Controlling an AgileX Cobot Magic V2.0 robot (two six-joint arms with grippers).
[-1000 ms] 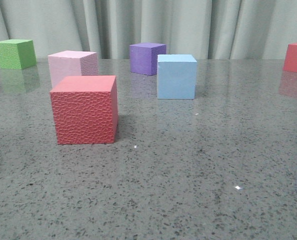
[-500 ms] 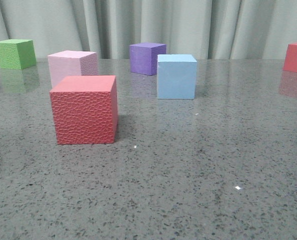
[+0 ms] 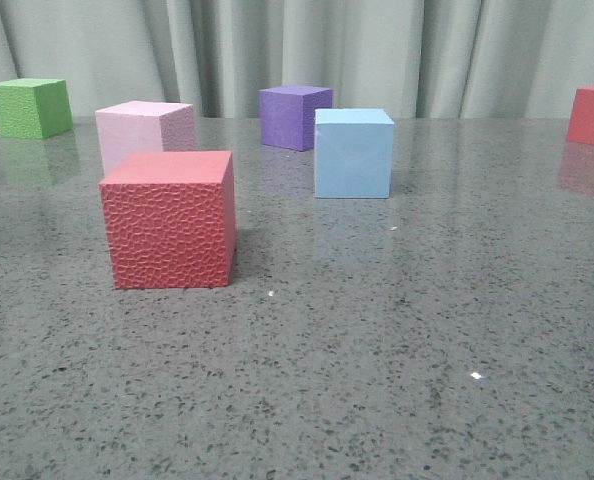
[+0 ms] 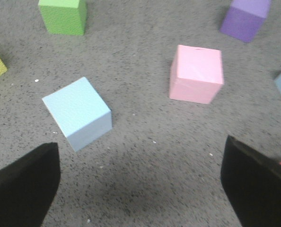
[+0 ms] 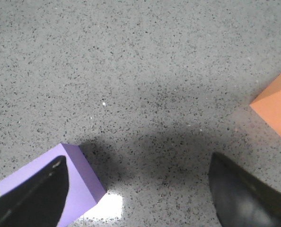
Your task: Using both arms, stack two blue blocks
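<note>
Nothing is stacked yet. This looks like the very start of the job, with both hands up in the air and no block picked.

One blue block (image 3: 353,154) sits on the gray table (image 3: 377,380), far back and a bit right of the middle. The purple cube (image 3: 294,117) is just behind it to the left. The bumpy red cube (image 3: 169,220) is nearer and to the left, with a pink cube (image 3: 143,133) behind it and a green cube (image 3: 30,107) far off on the left. Another red cube (image 3: 593,115) sits at the far right.

The other blue block (image 4: 78,112) shows in the left wrist view. It lies turned at a slant on the table, well apart from the pink cube there. The left hand (image 4: 140,184) is spread wide above bare table and holds nothing. This block sits ahead of the gap and off to one side.

The right hand (image 5: 140,194) is spread wide too, and empty. A purple cube (image 5: 50,189) lies under one of its fingers, and an orange cube (image 5: 277,111) is off to the side. No blue block shows in this view.

Next, I think the left hand must line up over its slanted blue block, turn to match its flat sides, and come down around it. The right hand must find the other blue block and keep away from the purple one.
</note>
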